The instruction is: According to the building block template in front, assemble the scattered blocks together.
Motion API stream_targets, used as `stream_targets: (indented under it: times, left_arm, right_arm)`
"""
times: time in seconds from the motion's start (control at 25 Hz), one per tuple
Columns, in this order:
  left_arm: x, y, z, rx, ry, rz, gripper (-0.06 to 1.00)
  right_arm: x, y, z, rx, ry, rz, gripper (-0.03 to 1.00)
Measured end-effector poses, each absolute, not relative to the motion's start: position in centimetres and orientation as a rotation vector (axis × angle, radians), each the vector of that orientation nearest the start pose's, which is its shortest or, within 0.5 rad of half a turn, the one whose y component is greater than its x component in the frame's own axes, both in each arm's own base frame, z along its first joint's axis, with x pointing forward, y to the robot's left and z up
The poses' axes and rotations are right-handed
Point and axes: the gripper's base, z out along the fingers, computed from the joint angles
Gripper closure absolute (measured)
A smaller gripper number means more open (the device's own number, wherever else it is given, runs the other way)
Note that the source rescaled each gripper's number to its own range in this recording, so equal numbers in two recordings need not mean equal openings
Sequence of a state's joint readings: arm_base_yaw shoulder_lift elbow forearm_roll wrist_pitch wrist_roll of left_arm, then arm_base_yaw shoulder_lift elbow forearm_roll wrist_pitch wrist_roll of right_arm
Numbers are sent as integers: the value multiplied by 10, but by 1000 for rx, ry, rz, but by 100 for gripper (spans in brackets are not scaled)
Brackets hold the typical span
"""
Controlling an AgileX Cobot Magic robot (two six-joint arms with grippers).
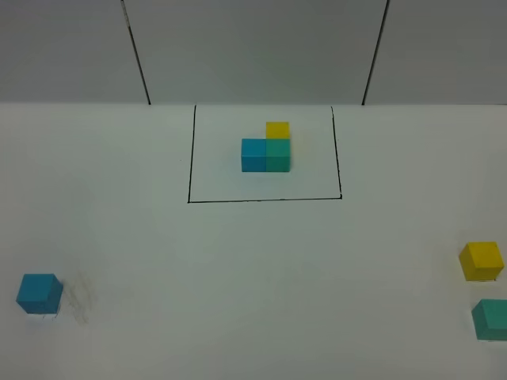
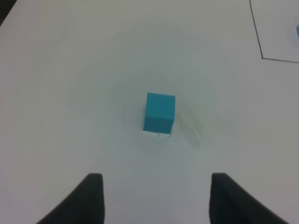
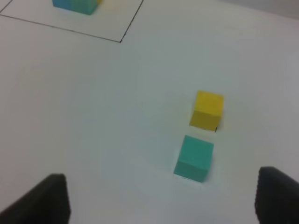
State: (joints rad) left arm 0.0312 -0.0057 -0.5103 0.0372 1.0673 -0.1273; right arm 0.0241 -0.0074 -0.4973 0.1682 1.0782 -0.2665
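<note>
Since nothing is joined yet, the blue block (image 1: 39, 293) sits near the bench's front-left corner. The yellow block (image 1: 482, 261) and teal block (image 1: 491, 319) sit by the right edge, teal nearer the front. The template (image 1: 267, 148) sits framed toward the back edge, likely as reference. Left end effector (image 2: 156, 179) hangs open facing blue; right end effector (image 3: 164, 176) is open facing teal, probably staged for picks. Only the wrist views show the jaws; the exterior high view shows neither arm.

A white tabletop (image 1: 253, 269) fills the frame, faintly scuffed at lower left. Grey seamed wall panels (image 1: 253, 47) span the top.
</note>
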Motion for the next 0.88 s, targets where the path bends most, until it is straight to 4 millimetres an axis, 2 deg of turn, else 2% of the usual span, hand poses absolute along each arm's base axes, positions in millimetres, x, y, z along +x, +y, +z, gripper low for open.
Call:
stream_targets:
  times: [0.56,0.76,0.84,0.88]
  left_arm:
    - [-6,3,280,-165,2035,-16,77]
    - [15,3,297,-236,2125,-48,76]
    - [30,4,306,-240,2187,-43,70]
    - [39,4,310,-239,2220,-38,64]
  right_arm:
    - [-7,13,276,-306,2023,51,31]
    - [-7,13,276,-306,2023,51,31]
    - [-7,13,276,-306,2023,51,31]
    - [-7,13,276,-306,2023,51,31]
